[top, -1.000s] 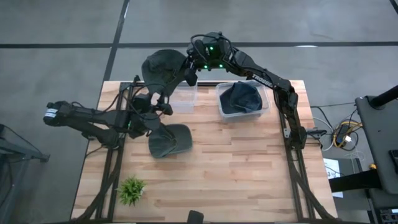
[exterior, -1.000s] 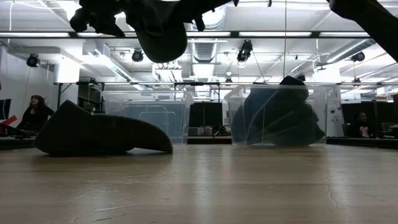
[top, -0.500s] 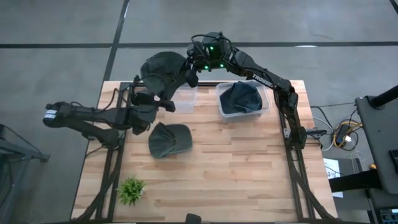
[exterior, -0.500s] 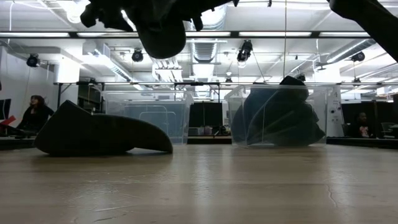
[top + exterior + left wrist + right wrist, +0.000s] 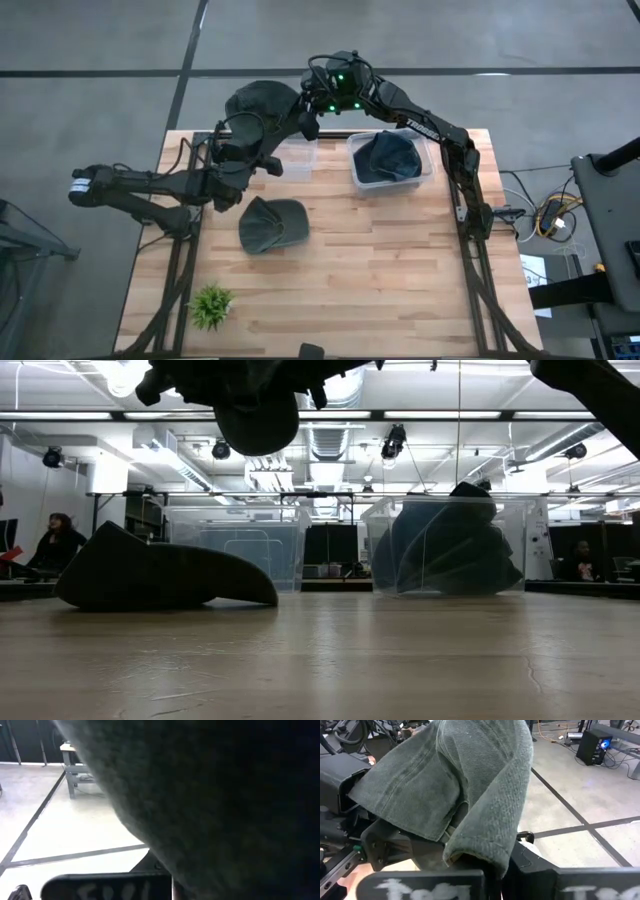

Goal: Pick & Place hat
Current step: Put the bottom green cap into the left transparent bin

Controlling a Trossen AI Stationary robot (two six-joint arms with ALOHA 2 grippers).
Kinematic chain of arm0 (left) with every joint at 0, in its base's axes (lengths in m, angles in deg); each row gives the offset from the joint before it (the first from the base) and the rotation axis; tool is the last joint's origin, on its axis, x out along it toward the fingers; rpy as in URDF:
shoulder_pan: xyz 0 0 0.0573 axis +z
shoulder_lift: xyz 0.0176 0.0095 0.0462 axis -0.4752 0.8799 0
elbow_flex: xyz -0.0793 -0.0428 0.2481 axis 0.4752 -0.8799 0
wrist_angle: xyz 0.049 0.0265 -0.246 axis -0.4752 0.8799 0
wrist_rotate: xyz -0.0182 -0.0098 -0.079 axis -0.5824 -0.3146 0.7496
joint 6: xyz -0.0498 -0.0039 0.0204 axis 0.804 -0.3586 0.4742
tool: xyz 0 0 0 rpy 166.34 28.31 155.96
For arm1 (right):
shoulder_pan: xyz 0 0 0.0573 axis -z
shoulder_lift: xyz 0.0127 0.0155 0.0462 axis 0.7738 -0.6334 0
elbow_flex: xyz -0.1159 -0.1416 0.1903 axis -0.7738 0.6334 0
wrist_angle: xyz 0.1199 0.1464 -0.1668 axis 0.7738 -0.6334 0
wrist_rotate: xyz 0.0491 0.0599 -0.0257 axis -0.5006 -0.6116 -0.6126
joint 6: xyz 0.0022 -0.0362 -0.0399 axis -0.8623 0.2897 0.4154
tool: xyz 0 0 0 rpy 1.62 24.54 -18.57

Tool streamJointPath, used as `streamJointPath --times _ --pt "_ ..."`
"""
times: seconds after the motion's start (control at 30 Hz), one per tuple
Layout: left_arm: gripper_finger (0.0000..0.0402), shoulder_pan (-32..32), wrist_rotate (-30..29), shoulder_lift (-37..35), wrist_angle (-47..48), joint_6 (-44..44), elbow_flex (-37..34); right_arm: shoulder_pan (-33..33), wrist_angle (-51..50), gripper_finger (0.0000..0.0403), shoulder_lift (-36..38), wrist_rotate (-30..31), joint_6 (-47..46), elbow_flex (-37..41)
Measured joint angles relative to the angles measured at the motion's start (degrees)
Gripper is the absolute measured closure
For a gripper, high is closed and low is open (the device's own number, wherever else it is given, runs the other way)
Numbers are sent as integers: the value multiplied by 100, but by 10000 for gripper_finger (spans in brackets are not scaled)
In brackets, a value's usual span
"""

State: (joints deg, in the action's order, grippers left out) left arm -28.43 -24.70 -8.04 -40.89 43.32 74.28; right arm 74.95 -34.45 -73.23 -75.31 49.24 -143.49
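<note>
Wooden worktop [image 5: 380, 260] carries two clear bins; the one beside the right hand [image 5: 300, 118] holds a dark hat [image 5: 387, 157]. That hand is clenched on a grey hat [image 5: 258, 105], lifted past the worktop's far edge. Just beneath it, the left hand [image 5: 262, 160] meets this hat, fingers hidden, so cannot tell. Another hat [image 5: 271, 224] lies nearby.

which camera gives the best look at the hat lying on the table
The high view: the hat lying on the table shows whole from above. The low view gives only its dark side profile. Neither wrist view shows it.
</note>
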Motion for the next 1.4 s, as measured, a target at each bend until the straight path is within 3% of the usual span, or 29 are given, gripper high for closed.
streamJointPath --times 0.37,0.67,0.8,1.1,1.4 --pt "398 0 -67 -16 -3 209 0 3 -42 374 2 0 -31 -1" --pt "398 0 -113 -20 -15 1260 0 110 -473 323 11 82 180 -4" --pt "398 0 -105 -22 -26 1478 0 196 -637 303 14 431 216 -4" --pt "398 0 -81 -28 -454 2244 0 381 -906 287 244 526 273 -4" --pt "398 84 -410 512 -1373 2886 0 517 -1273 287 939 1824 1368 -4"
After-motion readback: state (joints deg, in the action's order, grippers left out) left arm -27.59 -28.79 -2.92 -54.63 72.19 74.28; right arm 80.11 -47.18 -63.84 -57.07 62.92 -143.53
